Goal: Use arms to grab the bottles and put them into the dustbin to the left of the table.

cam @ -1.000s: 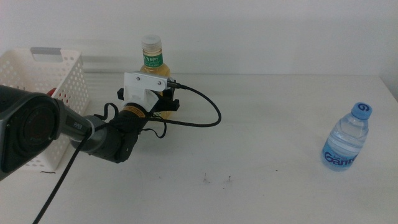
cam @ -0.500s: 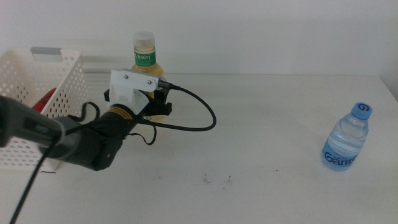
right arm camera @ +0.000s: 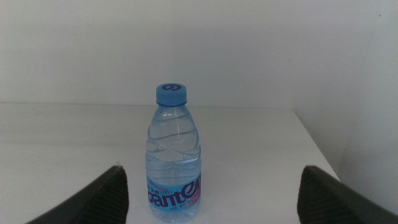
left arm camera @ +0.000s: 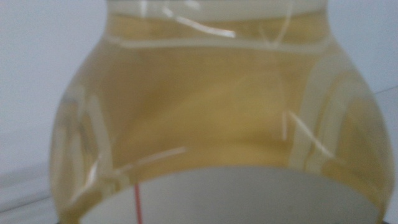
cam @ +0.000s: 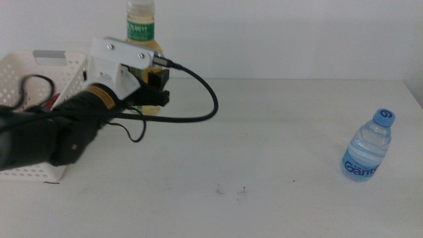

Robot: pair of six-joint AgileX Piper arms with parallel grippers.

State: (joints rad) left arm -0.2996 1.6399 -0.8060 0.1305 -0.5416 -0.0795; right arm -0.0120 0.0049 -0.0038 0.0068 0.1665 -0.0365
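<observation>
Raised and shifted toward upper left since before, left gripper (cam: 153, 94) clamped on tea bottle (cam: 141, 28) beside dustbin (cam: 41, 69), right gripper (right arm camera: 211, 186) spread wide, facing water bottle (cam: 368, 147) at right.

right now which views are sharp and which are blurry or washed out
Left wrist view: the tea bottle fills the frame, soft and out of focus, with streaks of glare on its plastic. Right wrist view: the water bottle is crisp under flat, even light, its shadow faint. Middle view: mostly sharp, but the left arm near the camera looks slightly smeared and the white table bright.
</observation>
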